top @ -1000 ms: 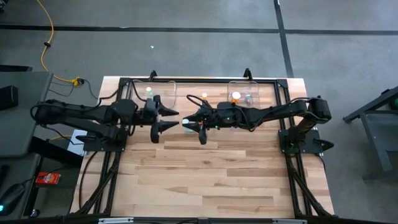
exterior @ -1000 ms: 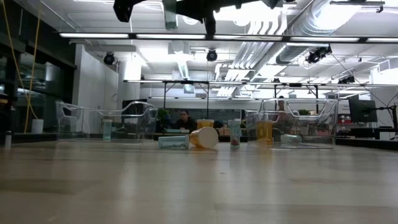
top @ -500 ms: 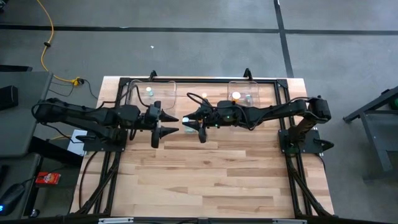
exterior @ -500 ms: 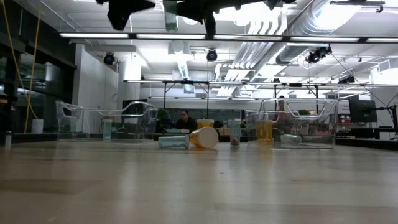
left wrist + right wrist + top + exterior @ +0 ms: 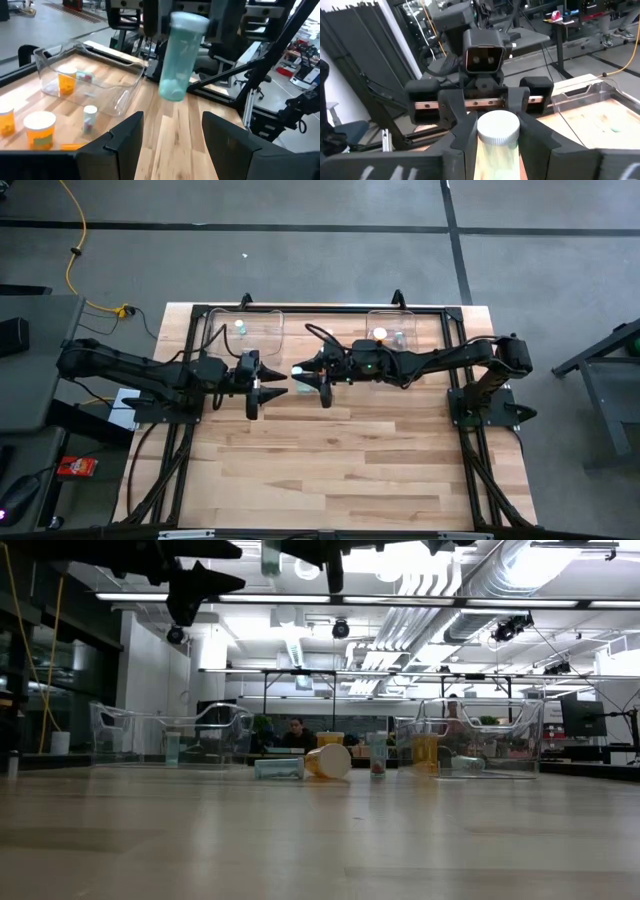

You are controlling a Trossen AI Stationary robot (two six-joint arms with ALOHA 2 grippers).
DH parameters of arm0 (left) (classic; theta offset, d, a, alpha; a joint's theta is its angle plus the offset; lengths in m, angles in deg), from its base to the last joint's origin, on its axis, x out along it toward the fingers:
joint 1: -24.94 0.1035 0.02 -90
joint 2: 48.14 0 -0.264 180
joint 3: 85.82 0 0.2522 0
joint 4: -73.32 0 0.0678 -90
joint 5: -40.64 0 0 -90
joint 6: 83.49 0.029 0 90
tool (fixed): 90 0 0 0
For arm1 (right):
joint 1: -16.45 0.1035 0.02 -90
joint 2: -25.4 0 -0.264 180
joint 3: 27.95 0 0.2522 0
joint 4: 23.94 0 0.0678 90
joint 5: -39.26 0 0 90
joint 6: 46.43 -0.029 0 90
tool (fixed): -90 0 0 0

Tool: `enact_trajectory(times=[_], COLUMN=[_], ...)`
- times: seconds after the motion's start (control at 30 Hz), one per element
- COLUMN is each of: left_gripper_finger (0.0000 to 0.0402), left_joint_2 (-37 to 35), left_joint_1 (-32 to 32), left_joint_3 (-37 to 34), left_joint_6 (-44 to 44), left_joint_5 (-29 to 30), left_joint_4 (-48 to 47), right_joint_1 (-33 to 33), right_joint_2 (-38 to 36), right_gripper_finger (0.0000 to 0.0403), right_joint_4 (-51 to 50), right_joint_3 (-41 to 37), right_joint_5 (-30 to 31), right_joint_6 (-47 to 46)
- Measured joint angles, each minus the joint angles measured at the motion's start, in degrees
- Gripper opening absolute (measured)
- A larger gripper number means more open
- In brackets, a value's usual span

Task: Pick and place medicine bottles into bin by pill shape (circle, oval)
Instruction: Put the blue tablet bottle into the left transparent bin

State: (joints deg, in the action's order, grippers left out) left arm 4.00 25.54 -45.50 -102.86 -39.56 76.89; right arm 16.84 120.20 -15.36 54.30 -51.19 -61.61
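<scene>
My right gripper is shut on a pale teal medicine bottle with a white cap, high above the table's middle; the bottle also shows at the top of the low view. My left gripper is open and empty, just left of the bottle and a little nearer the table's near edge; its fingers stand apart in the left wrist view. More bottles rest on the wood: a clear one and an orange one on their sides, and one upright. My right gripper pinches the bottle's upper end, by the white cap, between its two fingers. The fingers come level from the table's right. The bottle stands roughly upright, cap up, with its body hanging below the fingers, lifted well clear of the table.
Two clear bins stand at the far edge: the left one with a small bottle, the right one with an orange bottle and others. A black frame rims the table. Bare wood lies toward the near edge. A person sits in the room beyond.
My left gripper has drawn away from the held bottle, toward the table's near edge and somewhat down, staying open. My right gripper has stayed in place with the bottle still held.
</scene>
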Motion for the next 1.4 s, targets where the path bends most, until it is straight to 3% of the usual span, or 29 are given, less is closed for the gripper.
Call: enact_trajectory(times=[1.07,1.4], left_gripper_finger=[0.019,0.019], left_joint_2=[6.54,11.09], left_joint_1=[0.0,0.03], left_joint_3=[-0.27,-0.23], left_joint_6=[-0.01,5.0], left_joint_5=[1.22,1.67], left_joint_4=[10.19,18.05], right_joint_1=[0.0,0.0], right_joint_2=[0.02,0.02], right_gripper_finger=[0.0101,0.0101], right_joint_4=[1.51,2.1], right_joint_3=[0.0,0.01], right_joint_5=[-0.26,-0.33], right_joint_6=[-1.53,-2.92])
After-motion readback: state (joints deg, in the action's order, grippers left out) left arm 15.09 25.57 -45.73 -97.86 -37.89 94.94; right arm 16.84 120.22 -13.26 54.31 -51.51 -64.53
